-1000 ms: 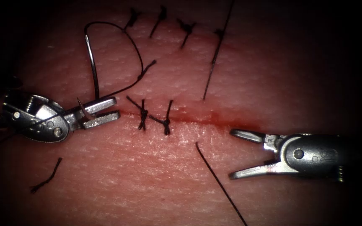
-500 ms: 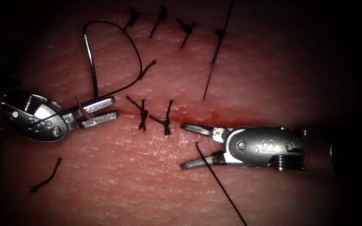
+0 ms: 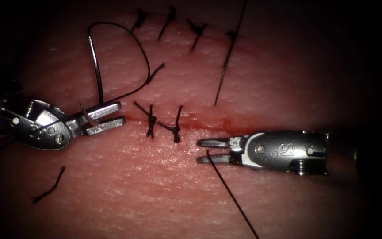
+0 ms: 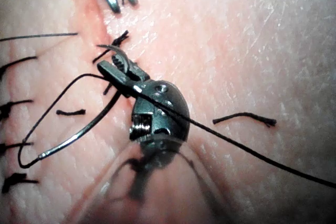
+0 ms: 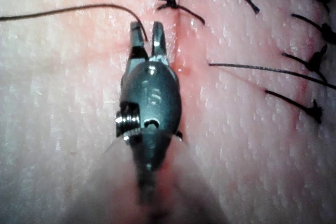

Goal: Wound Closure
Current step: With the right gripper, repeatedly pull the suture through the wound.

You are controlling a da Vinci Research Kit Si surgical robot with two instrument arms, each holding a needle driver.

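The tissue [image 3: 124, 177] has a cut [image 3: 226, 127] running across the endoscope view, with two knotted stitches [image 3: 150, 120] on it. At the cut's left end my left tool [image 3: 122, 113] is shut on the curved needle [image 3: 97, 75] near its pointed end; the needle is clear of the tissue. The needle [image 4: 79, 135] also curves away from the left tool [image 4: 107, 66] in the left wrist view. My right tool [image 3: 199, 151] lies just below the cut, right of the stitches. It is partly open around the thread [image 3: 231, 194] where it leaves the tissue. The right tool [image 5: 147, 26] meets the thread [image 5: 79, 9] in the right wrist view too.
A row of finished stitches [image 3: 196, 30] crosses the tissue farther back. Thread [image 3: 131, 35] loops from the needle's blunt end back across my left tool. A long strand [image 3: 226, 66] enters the tissue above the cut. A cut thread end [image 3: 48, 189] lies lower left. Red fluid [image 3: 200, 121] lines the cut.
My right tool moved left along the cut, and its jaws went from wide open to partly open at the thread's exit point. The left tool and needle stayed still.
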